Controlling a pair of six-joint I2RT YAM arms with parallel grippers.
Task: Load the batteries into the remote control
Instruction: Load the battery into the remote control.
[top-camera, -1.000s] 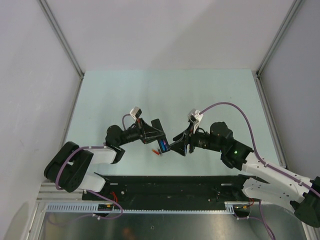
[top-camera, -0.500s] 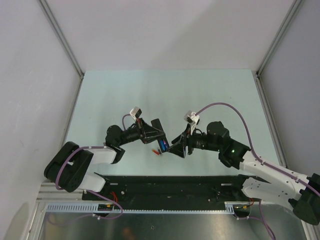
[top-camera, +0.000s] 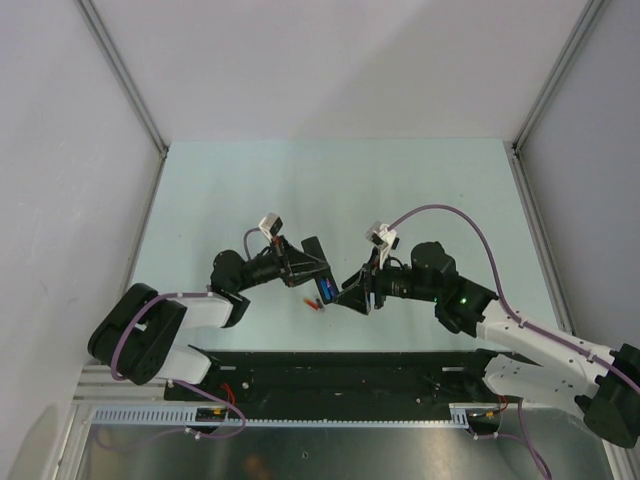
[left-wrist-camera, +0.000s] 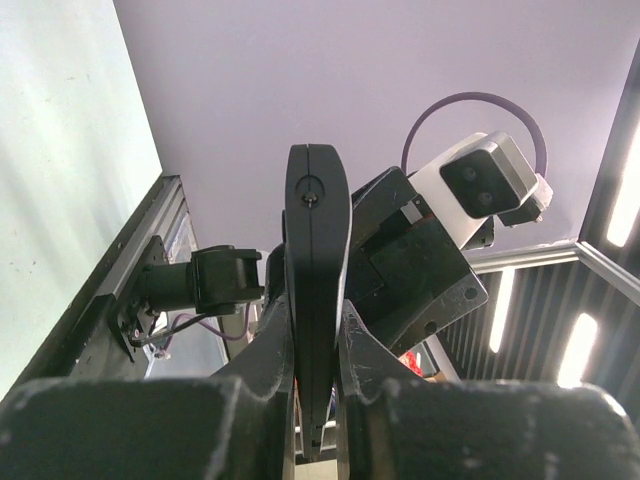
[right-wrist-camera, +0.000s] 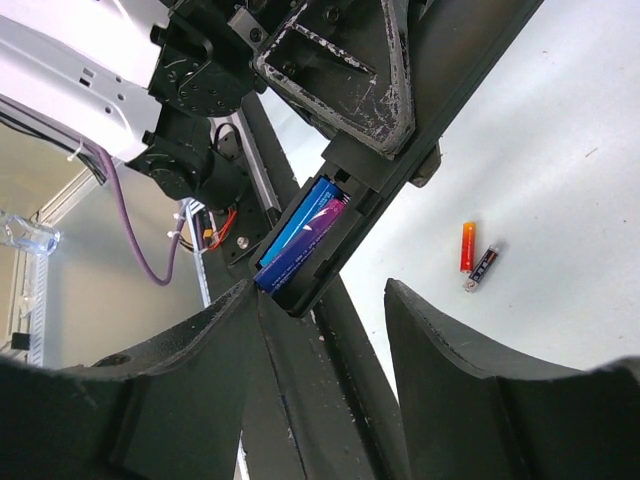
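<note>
Remote control (left-wrist-camera: 316, 260) sits clamped edge-on in the closed left gripper (left-wrist-camera: 316, 345), raised above the table (top-camera: 400, 190), with two blue batteries (right-wrist-camera: 300, 232) lying in its open back. The right gripper (right-wrist-camera: 322, 325) hovers close, fingers apart and empty. Next it probably must press them flat, aiming carefully.

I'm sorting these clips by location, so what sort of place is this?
Most likely a robotics lab test cell: a pale green table boxed in by plain white panels on aluminium posts, with a left arm and a right arm bolted at its near edge.
</note>
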